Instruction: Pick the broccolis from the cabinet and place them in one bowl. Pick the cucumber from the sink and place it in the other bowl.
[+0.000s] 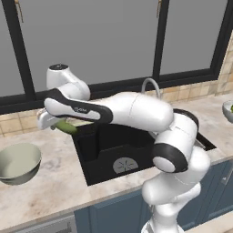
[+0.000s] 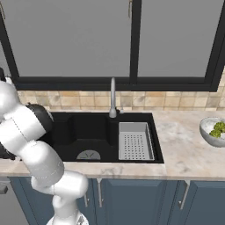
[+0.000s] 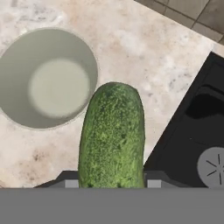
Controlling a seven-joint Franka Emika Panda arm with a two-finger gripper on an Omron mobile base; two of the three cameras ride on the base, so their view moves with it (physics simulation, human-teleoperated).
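Observation:
My gripper (image 1: 58, 124) is shut on the cucumber (image 1: 66, 127), a dark green bumpy cylinder, and holds it above the counter just left of the sink (image 1: 119, 157). In the hand view the cucumber (image 3: 113, 138) juts out from between the fingers of the gripper (image 3: 113, 181), beside the other bowl (image 3: 48, 87). That olive-grey bowl (image 1: 18, 161) stands empty on the left counter. Far right, the pale glassy bowl (image 2: 212, 132) holds the yellow-green broccolis (image 2: 216, 128). The cabinet is below the counter.
The black sink (image 2: 88, 132) has a grey perforated tray (image 2: 134, 140) on its right side and a silver tap (image 2: 113, 99) behind it. A dark-framed window runs along the tiled back wall. Blue drawer units sit below the counter edge.

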